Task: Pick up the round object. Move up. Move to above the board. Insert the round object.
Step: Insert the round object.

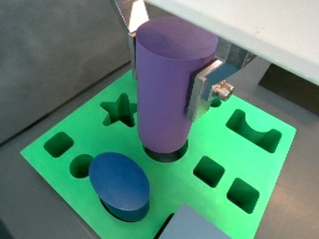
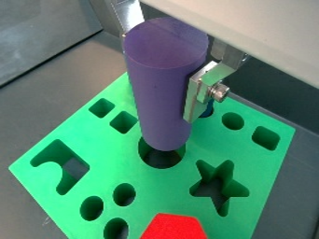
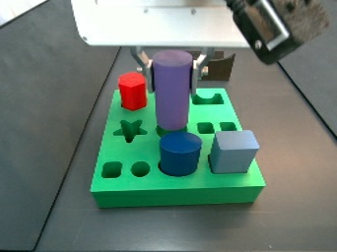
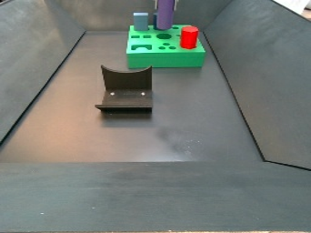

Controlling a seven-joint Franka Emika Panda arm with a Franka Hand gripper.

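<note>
Purple and slim, the round object stands upright with its foot just above the round hole of the board, held near its top by the gripper. One silver finger lies flat against its side in both wrist views; the opposite finger is mostly hidden behind the cylinder, so the jaws appear to be pinching it, though I cannot tell how firmly. How high the foot hovers is unclear: a dark ring of hole shows around its base, so it seems to be over the hole, not yet entered.

It looks like a rigid, smooth, light piece, probably plastic or painted wood. Smooth curved sides could slip or swivel between flat pads, so a grip high up and square across the middle, as here, suits it best; a tall piece held off-axis would likely jam in the hole.

The wrist views show the hole's rim and the star cut-out up close. Only a side view shows the neighbours together: the blue cylinder just in front, a grey-blue block beside it, and a red piece behind. Only the wider side view shows the fixture standing on the floor, well apart from the board.
</note>
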